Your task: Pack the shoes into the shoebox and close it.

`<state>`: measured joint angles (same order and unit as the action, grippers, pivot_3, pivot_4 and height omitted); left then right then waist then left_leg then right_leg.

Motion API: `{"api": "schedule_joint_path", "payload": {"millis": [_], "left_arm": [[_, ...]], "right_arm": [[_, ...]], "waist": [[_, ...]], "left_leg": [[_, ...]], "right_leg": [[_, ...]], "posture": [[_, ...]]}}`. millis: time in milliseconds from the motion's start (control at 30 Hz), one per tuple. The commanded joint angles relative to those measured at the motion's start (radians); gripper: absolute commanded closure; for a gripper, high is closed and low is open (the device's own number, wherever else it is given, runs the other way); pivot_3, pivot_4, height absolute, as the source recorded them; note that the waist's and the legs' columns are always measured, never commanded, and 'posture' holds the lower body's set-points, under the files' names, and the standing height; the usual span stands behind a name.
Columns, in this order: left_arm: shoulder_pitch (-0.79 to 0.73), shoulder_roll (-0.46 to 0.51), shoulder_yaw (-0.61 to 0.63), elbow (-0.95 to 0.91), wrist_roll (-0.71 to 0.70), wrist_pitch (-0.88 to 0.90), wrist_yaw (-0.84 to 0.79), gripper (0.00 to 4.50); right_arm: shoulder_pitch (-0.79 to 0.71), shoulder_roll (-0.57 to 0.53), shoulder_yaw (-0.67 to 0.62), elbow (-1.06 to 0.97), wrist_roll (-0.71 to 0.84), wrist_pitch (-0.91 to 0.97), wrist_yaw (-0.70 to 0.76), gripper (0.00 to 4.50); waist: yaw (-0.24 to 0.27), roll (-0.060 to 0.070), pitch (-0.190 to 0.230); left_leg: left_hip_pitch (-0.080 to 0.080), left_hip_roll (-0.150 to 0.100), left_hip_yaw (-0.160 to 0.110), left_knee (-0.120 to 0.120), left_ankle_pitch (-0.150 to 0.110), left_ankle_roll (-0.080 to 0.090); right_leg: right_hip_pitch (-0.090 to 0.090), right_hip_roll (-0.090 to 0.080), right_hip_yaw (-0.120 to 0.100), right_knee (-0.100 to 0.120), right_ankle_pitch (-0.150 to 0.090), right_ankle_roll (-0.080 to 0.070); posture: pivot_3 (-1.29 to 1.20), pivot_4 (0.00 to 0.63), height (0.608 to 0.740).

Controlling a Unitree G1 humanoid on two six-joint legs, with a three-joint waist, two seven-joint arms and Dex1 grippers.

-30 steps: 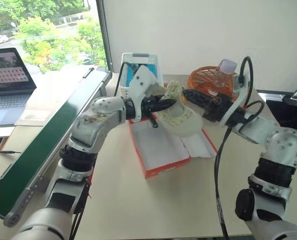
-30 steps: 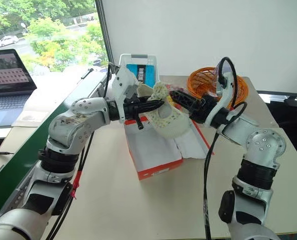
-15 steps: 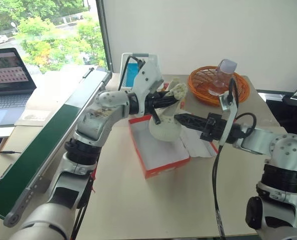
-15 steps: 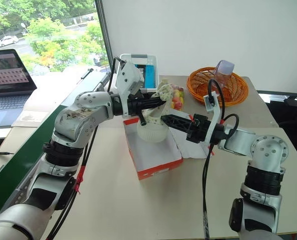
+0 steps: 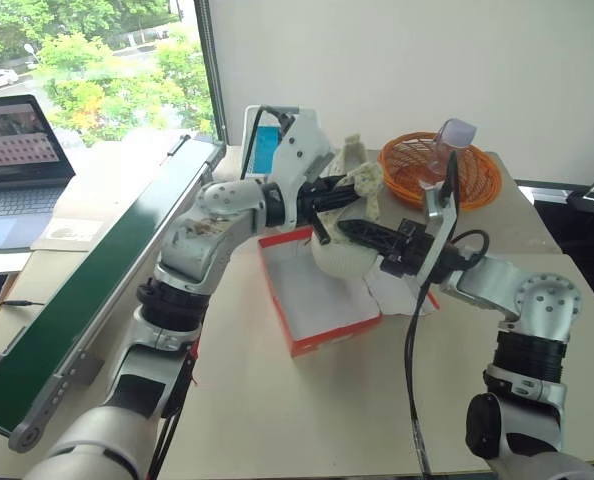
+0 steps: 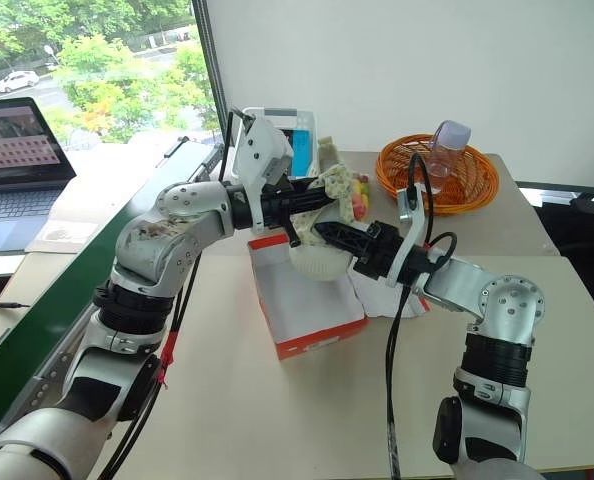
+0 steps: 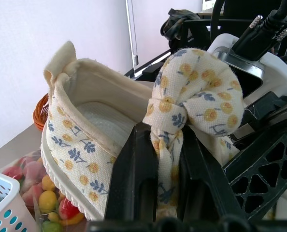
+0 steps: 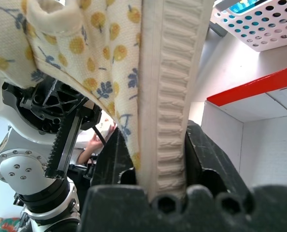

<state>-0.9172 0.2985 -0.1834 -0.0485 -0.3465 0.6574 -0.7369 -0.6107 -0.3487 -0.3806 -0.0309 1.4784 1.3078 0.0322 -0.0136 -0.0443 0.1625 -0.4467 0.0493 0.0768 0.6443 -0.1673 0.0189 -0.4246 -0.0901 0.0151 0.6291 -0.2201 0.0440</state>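
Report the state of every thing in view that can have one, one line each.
shoe: lifted over the shoebox, gripped from both sides.
left gripper: shut on the shoe's fabric bow.
right gripper: shut on the shoe's ribbed sole edge.
shoebox: open, white inside showing.
laptop: open, screen lit.

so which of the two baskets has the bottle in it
The round orange basket on the table's far right; a clear bottle stands in it. The white lattice basket beside the window holds none.
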Motion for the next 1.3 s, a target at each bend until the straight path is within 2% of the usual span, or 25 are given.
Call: {"api": "schedule_joint_path", "payload": {"millis": [33,67,133,167,233,300,400,500,567,633,900,1000,1300], "left_arm": [[-0.031,0.029,0.013,-0.043,0.003,0.018,-0.007,4.42],[-0.028,0.039,0.017,-0.039,0.001,0.025,-0.01,4.42],[-0.022,0.054,0.049,-0.044,-0.047,0.07,-0.033,3.45],[-0.025,0.074,0.059,-0.048,-0.05,0.088,-0.035,3.21],[-0.033,0.1,0.076,-0.057,-0.067,0.125,-0.041,2.39],[-0.041,0.13,0.127,-0.077,-0.148,0.186,-0.083,1.68],[-0.047,0.256,0.175,-0.096,-0.209,0.216,-0.192,1.6],[-0.019,0.403,0.163,-0.097,-0.193,0.175,-0.304,1.6],[0.05,0.504,0.131,-0.127,-0.157,0.097,-0.398,1.6],[0.092,0.542,0.11,-0.152,-0.14,0.057,-0.427,1.6],[0.149,0.521,0.08,-0.191,-0.091,0.024,-0.367,1.6],[0.169,0.531,0.086,-0.203,-0.08,0.023,-0.355,1.6],[0.205,0.54,0.105,-0.234,-0.082,0.043,-0.321,1.6]], "right_arm": [[-0.015,-0.05,0.009,-0.033,-0.01,-0.037,0.013,3.97],[-0.016,-0.06,0.013,-0.035,-0.013,-0.039,0.018,4.0],[-0.02,-0.081,0.017,-0.038,-0.017,-0.044,0.028,4.02],[-0.026,-0.097,0.02,-0.042,-0.026,-0.046,0.032,4.03],[-0.033,-0.116,0.025,-0.046,-0.035,-0.051,0.039,4.04],[-0.041,-0.132,0.028,-0.049,-0.037,-0.055,0.043,4.04],[-0.057,-0.161,0.032,-0.056,-0.035,-0.058,0.044,4.06],[-0.081,-0.194,0.058,-0.076,-0.072,-0.053,0.026,4.06],[-0.105,-0.236,0.147,-0.139,-0.161,-0.025,0.027,4.06],[-0.125,-0.258,0.223,-0.194,-0.209,-0.001,0.041,4.06],[-0.154,-0.249,0.384,-0.218,-0.377,0.029,0.043,4.06],[-0.108,-0.289,0.484,-0.18,-0.527,-0.008,0.079,4.06],[0.001,-0.282,0.562,-0.013,-0.756,-0.088,0.205,4.06]], "waist": [[0.0,0.0,0.0],[0.0,0.0,0.0],[0.0,0.0,0.0],[0.0,0.0,0.0],[-0.001,0.0,0.0],[-0.003,0.0,0.0],[-0.009,0.001,0.001],[-0.009,0.002,0.001],[-0.01,0.003,0.002],[-0.007,0.003,0.002],[0.008,0.003,0.002],[0.008,0.003,0.002],[0.002,0.003,0.002]], "left_leg": [[0.0,0.0,0.0,0.0,0.0,0.0],[0.0,0.0,0.0,0.0,0.0,0.0],[0.0,0.0,0.0,0.0,0.0,0.0],[0.0,0.0,0.0,0.0,0.0,0.0],[0.0,0.0,0.0,0.0,0.0,0.0],[0.0,0.0,0.0,0.0,0.0,0.0],[0.0,0.001,0.0,0.0,0.0,0.0],[0.0,0.001,0.0,0.0,0.0,0.0],[0.0,0.001,0.0,0.0,0.0,0.0],[0.0,0.001,0.001,-0.001,0.0,0.0],[-0.003,0.0,0.0,0.001,0.0,0.0],[-0.004,0.0,0.0,0.001,0.0,0.0],[-0.005,0.0,0.0,0.001,0.0,0.0]], "right_leg": [[0.0,0.0,0.0,0.0,0.0,0.0],[0.0,0.0,0.0,0.0,0.0,0.0],[0.0,0.0,0.0,0.0,0.0,0.0],[0.0,0.0,0.0,0.0,0.0,0.0],[0.0,0.0,0.0,0.0,0.0,0.0],[-0.001,0.0,0.0,0.0,0.0,0.0],[-0.001,0.001,0.0,0.0,0.0,0.0],[-0.001,0.001,0.0,0.0,0.0,0.0],[-0.001,0.001,0.0,0.0,0.0,0.0],[-0.001,0.0,0.001,0.0,-0.001,-0.001],[-0.001,-0.001,-0.001,-0.002,-0.001,-0.001],[-0.003,0.0,-0.001,-0.001,0.0,-0.001],[-0.004,0.0,-0.001,-0.001,0.0,0.0]], "posture": [[0.0,0.15,0.74],[0.0,0.15,0.74],[0.0,0.15,0.74],[0.0,0.15,0.74],[0.0,0.15,0.74],[0.0,0.15,0.74],[0.0,0.15,0.74],[0.0,0.15,0.74],[0.0,0.15,0.74],[0.0,0.15,0.74],[0.0,0.15,0.74],[0.0,0.15,0.74],[0.0,0.15,0.74]]}}
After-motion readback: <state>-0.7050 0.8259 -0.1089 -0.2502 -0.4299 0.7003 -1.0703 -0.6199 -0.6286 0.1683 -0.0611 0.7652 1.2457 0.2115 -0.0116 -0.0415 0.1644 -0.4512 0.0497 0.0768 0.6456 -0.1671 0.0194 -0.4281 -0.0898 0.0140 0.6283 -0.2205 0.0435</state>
